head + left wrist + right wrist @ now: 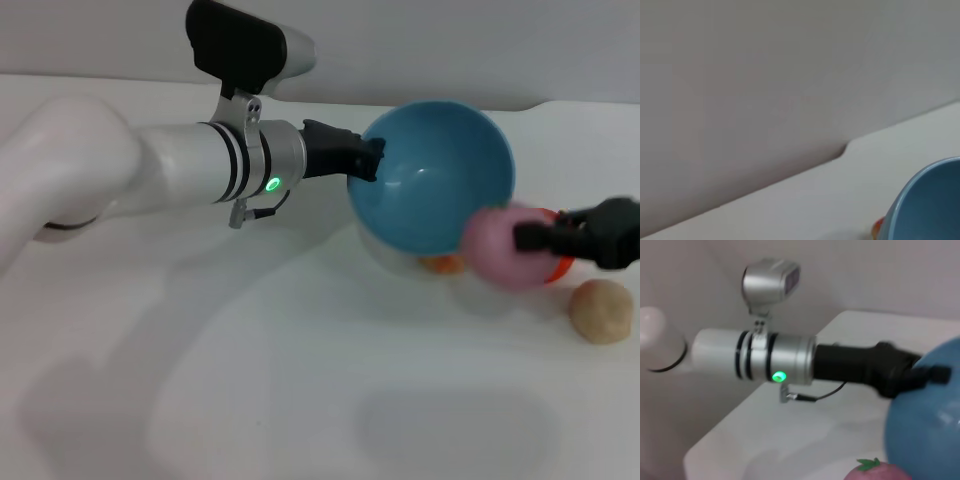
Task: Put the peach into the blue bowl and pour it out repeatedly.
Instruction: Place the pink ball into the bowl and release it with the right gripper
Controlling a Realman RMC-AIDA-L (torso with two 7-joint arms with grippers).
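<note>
Open tabletop leftward — fruits crowding right

Peach right of the bowl — lump farther right.

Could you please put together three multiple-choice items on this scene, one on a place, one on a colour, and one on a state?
1. Where is the peach?
A. Inside the bowl
B. Held by the right tool just outside the bowl's lower rim
C. Lying on the table far to the left

2. What colour is the bowl held by the left tool?
A. Light blue
B. Green
C. Red

3. How is the blue bowl posed?
A. Flat on the table, mouth up
B. Upside down on the table
C. Lifted and tipped on its side, mouth facing the head camera

Answers: 1 B, the head view shows the black fingers closed on the pink fruit beside the rim. 2 A, its inside and outer wall are both light blue. 3 C, its plain, empty inside shows fully and its shadow falls on the white table below.
</note>
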